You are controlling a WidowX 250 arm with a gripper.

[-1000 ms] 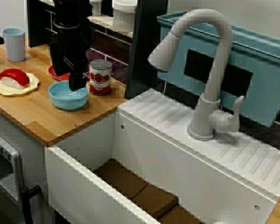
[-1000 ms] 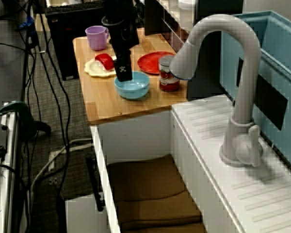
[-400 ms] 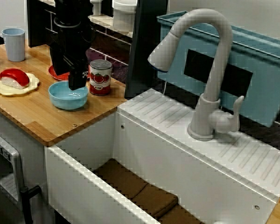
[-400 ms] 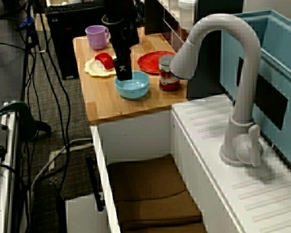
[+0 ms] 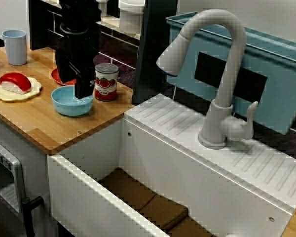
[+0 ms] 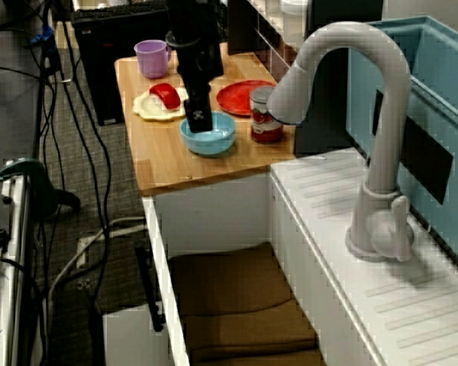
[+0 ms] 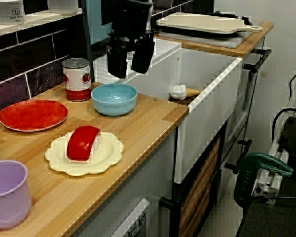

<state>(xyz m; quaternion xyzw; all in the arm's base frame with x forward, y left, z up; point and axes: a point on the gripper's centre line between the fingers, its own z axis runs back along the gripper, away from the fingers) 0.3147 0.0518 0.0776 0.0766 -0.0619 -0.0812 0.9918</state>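
As the surface [image 7: 143, 123] is read from its left end, a purple cup [image 7: 7, 192], a red piece [image 7: 83, 142] on a cream plate [image 7: 107, 157], a red plate [image 7: 32, 114], a tomato can [image 7: 76, 79] and a blue bowl [image 7: 114, 101] are met; just above the bowl, the end effector [image 7: 129, 70] is held wide open, with nothing gripped.

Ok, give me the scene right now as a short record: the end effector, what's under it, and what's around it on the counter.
end effector: open, holding nothing
position: just above the blue bowl, no contact visible
surface: wooden counter
beside bowl: tomato can, upright, apart from the bowl
others on counter: red plate; cream plate bearing a red-topped piece; purple cup
adjoining: white sink with faucet
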